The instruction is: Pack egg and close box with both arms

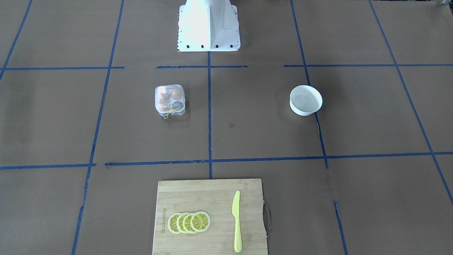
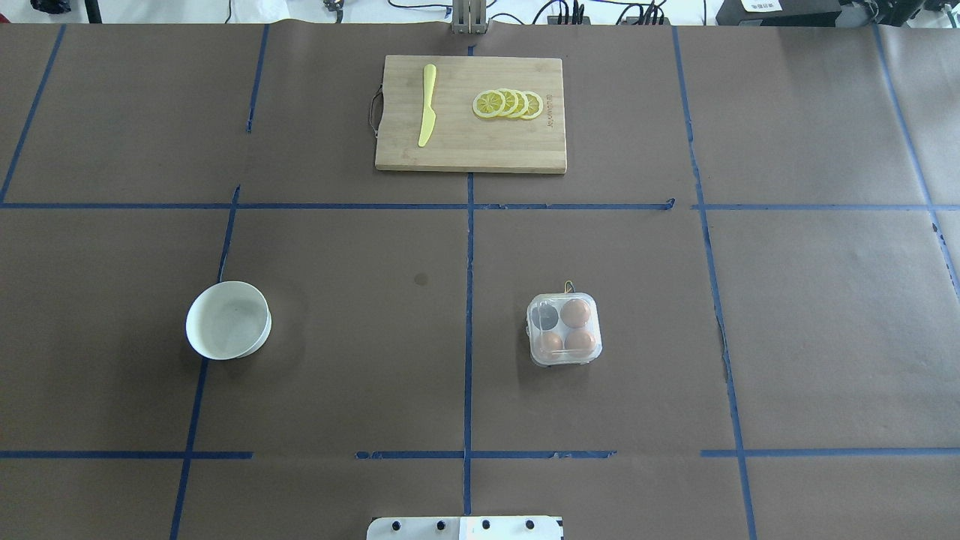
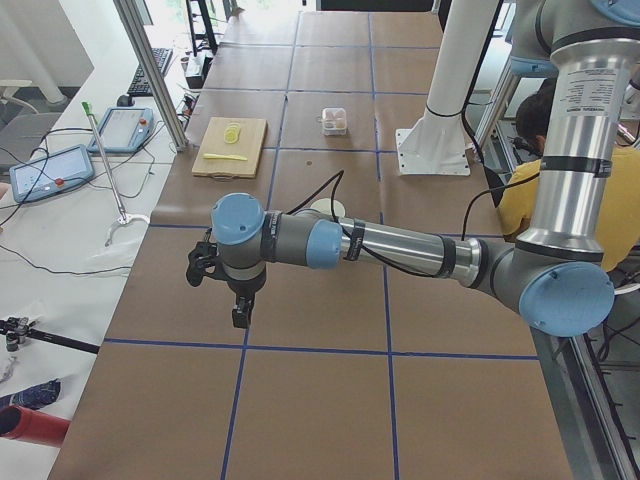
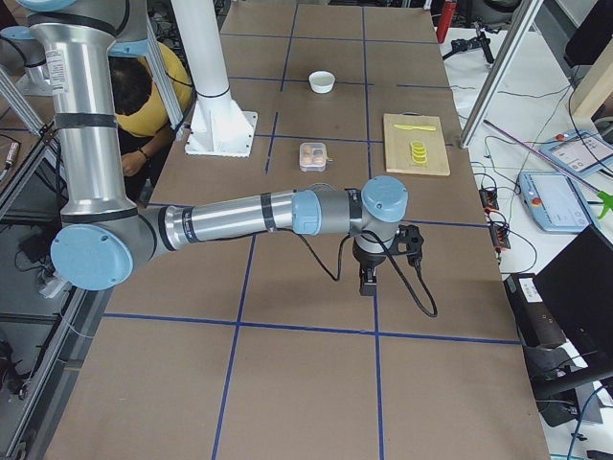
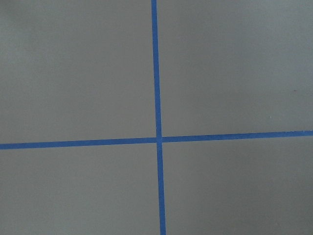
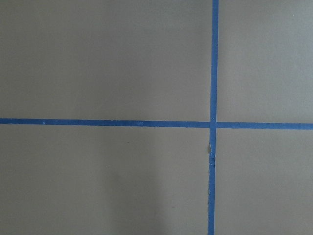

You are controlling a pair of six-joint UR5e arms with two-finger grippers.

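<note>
The box [image 2: 564,330] sits on the counter [image 2: 360,300] just right of centre in the overhead view. Three eggs show through its clear shell, one egg [image 2: 576,312] at its upper right, and the upper-left cell looks dark. I cannot tell whether the lid is latched. The thin plastic is likely light, slick and flexible, and the eggs fragile, so press gently on the lid's rim while steadying a side wall. The left arm [image 3: 400,245] and right arm [image 4: 249,213] hang well away, and their jaws' state cannot be told.

The left arm [image 3: 400,248] and right arm [image 4: 239,213] extend horizontally; the left gripper [image 3: 241,316] and right gripper [image 4: 368,282] point downward, their jaws' state unclear.
</note>
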